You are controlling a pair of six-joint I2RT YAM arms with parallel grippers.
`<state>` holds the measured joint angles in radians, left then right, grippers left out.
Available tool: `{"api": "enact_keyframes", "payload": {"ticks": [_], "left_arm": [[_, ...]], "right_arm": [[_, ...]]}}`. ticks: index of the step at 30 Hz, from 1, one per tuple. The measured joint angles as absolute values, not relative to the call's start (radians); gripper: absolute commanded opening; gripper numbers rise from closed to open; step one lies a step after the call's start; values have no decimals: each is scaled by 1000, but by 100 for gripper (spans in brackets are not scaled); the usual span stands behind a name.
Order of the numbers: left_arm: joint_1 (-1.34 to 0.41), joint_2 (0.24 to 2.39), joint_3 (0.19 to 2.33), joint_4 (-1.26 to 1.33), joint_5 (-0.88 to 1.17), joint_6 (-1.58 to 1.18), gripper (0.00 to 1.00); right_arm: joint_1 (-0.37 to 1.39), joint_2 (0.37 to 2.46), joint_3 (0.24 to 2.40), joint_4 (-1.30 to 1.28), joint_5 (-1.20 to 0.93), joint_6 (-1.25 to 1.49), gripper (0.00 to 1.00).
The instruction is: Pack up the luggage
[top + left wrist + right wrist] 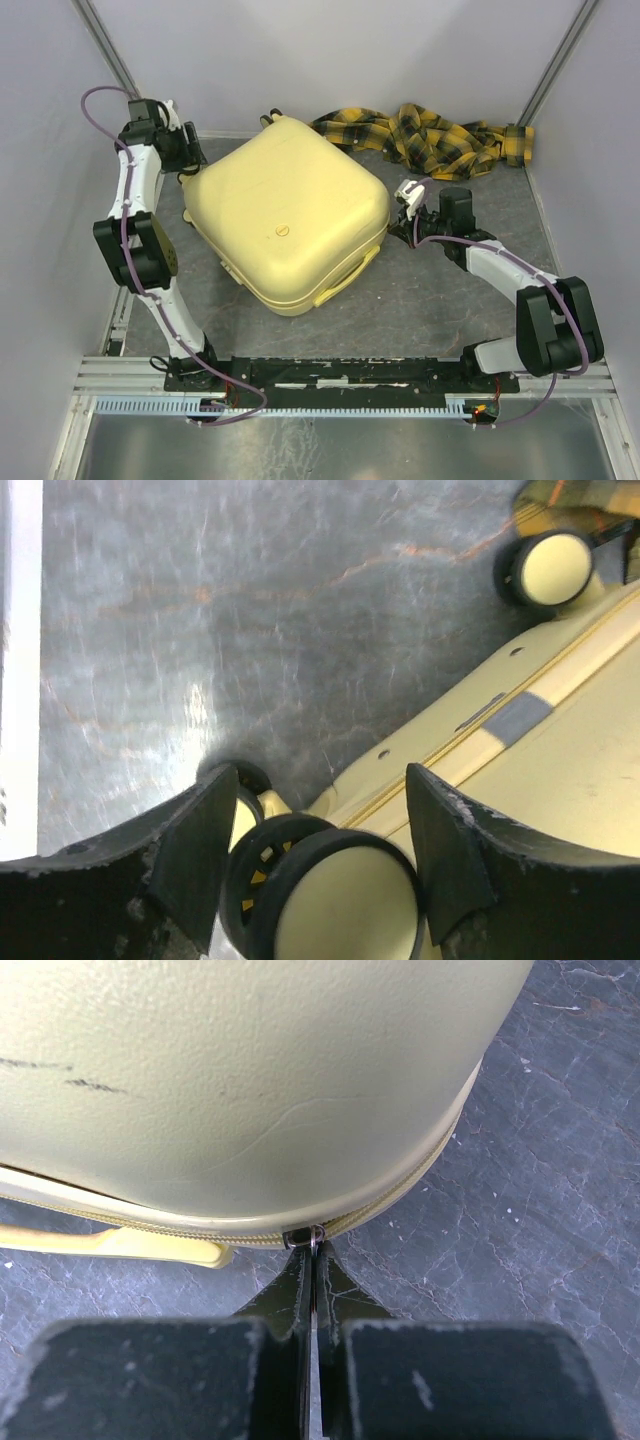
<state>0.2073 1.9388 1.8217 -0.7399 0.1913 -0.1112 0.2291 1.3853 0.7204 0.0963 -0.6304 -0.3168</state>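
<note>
Right gripper (313,1252) pinches the luggage (250,1080) zipper pull (303,1237), mostly hidden; left gripper (320,785) gapes astride a cropped wheel (340,900).

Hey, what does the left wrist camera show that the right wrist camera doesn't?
Only left wrist: black-tyred pale-yellow wheels, one between the fingers of the open left gripper. Only right wrist: the shut right gripper pinching the small metal zipper pull, beside a yellow handle. Both: the pale-yellow hard-shell suitcase on the grey marbled tabletop.
</note>
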Motion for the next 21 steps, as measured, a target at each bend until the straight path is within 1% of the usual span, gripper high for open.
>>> {"api": "enact_keyframes", "payload": {"ticks": [2,4,9,12,14,16,21], "left_arm": [[210,1963,1887,-754,219,-38,89],[216,1971,1963,-768,232,19,92],[278,1971,2181,-794,252,121,93],[311,1949,2230,-820,319,172,91],[299,1909,2215,-861,366,209,89],[239,1847,2149,-885,402,241,87],[-89,1623,1882,-897,474,276,83]], "right_arm": [[232,1389,722,100,-633,-308,2],[232,1389,722,101,-632,-297,2],[234,1389,722,103,-629,-278,2],[235,1389,722,104,-627,-267,2],[235,1389,722,103,-624,-257,2],[236,1389,722,103,-622,-250,2],[236,1389,727,93,-616,-211,2]]}}
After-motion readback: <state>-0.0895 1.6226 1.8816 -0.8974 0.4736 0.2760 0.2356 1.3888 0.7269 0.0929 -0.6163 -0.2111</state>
